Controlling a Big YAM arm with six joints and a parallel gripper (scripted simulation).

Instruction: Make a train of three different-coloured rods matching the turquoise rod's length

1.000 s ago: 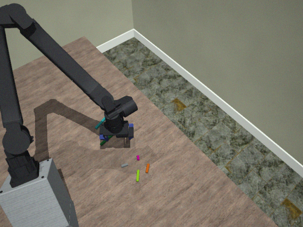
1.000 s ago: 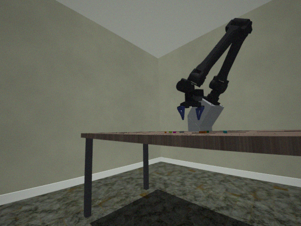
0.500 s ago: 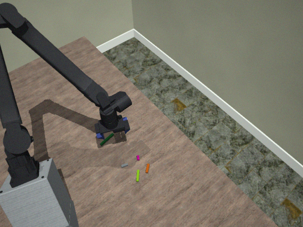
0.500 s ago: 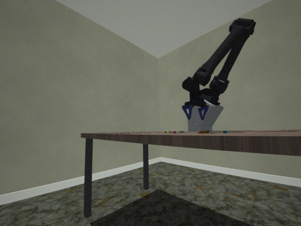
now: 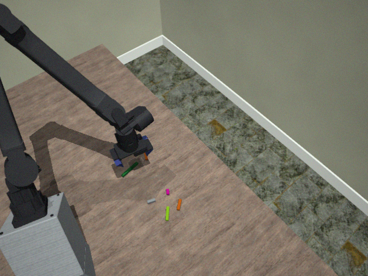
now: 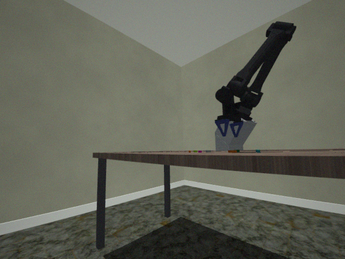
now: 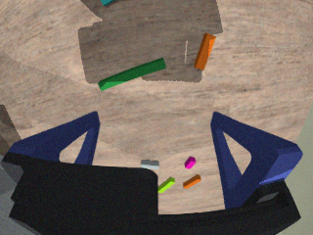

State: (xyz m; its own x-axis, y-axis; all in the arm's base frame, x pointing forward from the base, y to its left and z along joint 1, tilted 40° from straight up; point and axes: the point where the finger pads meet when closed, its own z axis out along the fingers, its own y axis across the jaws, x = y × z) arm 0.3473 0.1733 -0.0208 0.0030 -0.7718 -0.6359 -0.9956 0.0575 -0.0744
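While the jaws (image 5: 133,157) (image 6: 230,136) hang above the table (image 5: 237,225) (image 6: 222,163) (image 7: 122,132), spread fully open with nothing in their hold, the green rod (image 5: 129,169) (image 7: 132,73) lies flat beneath them. An orange rod (image 5: 145,156) (image 6: 232,151) (image 7: 204,52) rests near it, turned another way and not touching. The turquoise rod (image 6: 257,151) (image 7: 107,2) lies beyond the green one, only its tip showing in the wrist view. Well apart from the jaws, toward the near side, sit the magenta rod (image 5: 167,191) (image 6: 200,151) (image 7: 190,163), the grey rod (image 5: 151,200) (image 7: 150,164), the lime rod (image 5: 167,213) (image 6: 195,151) (image 7: 166,185) and a second orange rod (image 5: 179,204) (image 6: 190,151) (image 7: 192,181), loosely grouped with gaps between them; no three form a line.

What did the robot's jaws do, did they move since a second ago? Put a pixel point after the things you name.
Yes. In the top view, they went up and left in the picture, farther from the still magenta rod (image 5: 167,191) (image 6: 200,151) (image 7: 190,163).
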